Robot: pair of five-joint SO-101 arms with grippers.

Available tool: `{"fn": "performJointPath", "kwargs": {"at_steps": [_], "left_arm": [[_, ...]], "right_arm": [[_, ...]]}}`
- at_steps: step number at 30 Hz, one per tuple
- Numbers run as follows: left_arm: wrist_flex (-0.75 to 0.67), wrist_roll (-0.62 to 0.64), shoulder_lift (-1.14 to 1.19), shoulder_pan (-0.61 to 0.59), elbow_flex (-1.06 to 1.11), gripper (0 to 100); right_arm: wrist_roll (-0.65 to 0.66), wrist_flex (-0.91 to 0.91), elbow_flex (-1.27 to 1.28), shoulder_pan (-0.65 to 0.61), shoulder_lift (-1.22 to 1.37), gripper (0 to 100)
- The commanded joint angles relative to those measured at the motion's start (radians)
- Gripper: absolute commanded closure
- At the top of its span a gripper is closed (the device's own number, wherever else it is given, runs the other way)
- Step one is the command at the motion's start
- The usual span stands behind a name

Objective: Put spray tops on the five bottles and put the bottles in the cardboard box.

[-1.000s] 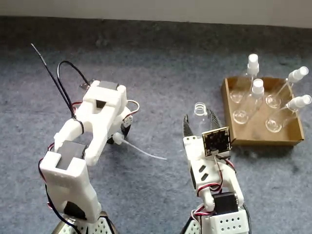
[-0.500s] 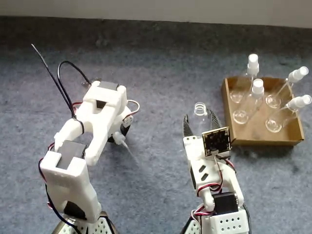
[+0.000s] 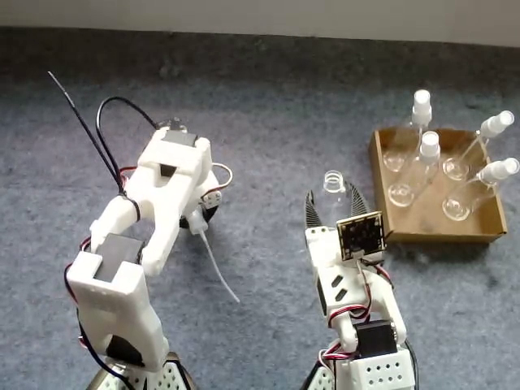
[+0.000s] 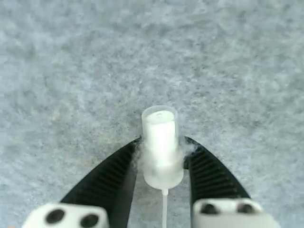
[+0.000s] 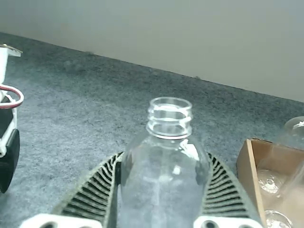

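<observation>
Left gripper (image 4: 161, 142): closed on a white spray top (image 4: 161, 164), whose thin dip tube (image 3: 216, 272) hung above the grey carpet (image 3: 268, 122). Right gripper (image 5: 165, 157): clamped around an uncapped clear bottle (image 5: 166, 183), held upright near the cardboard box (image 3: 479, 231). The box held four capped bottles (image 3: 422, 166).

The bottle (image 5: 164, 175) looks like clear, glossy plastic, the spray top (image 4: 160, 142) smooth white plastic. The carpet (image 3: 276, 114) is rough grey cloth, and the cardboard box (image 3: 431, 236) matt brown.
</observation>
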Motion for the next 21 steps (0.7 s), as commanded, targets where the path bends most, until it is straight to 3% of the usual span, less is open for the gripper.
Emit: {"fn": "performJointPath", "kwargs": {"at_steps": [1, 11, 21], "left_arm": [[-0.006, -0.158, -0.008, 0.022, -0.068, 96], [-0.011, -0.417, -0.019, 0.068, -0.07, 96], [-0.005, -0.428, -0.18, 0.136, -0.205, 96]], "right_arm": [[0.005, 0.004, 0.156, -0.007, -0.001, 87.8], [0.005, 0.004, 0.156, -0.007, -0.001, 87.8], [0.003, -0.002, 0.156, -0.004, -0.001, 87.8]]}}
